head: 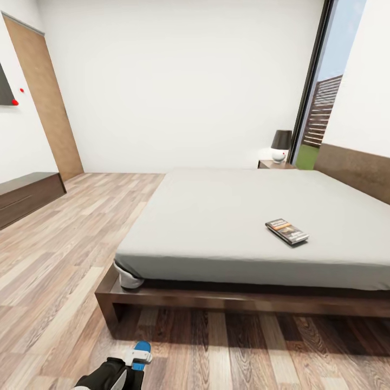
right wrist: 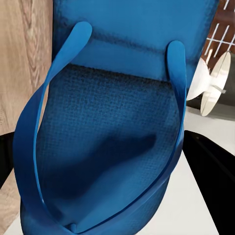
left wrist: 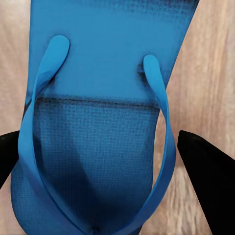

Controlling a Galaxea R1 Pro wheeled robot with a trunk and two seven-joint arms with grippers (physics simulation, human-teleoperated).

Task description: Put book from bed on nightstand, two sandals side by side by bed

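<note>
The book lies flat on the grey mattress of the bed, toward its near right part. Far behind the bed stands a nightstand. At the bottom of the head view my left gripper hangs over the floor in front of the bed's corner, with a blue sandal in it. In the left wrist view that gripper is shut on the sandal, strap side showing, black fingers at both edges. My right gripper is shut on the other sandal.
A black-shaded lamp stands on the nightstand, beside a tall black-framed window. A long dark dresser runs along the left wall, with a wooden door beyond it. Wood-plank floor lies left of and before the bed.
</note>
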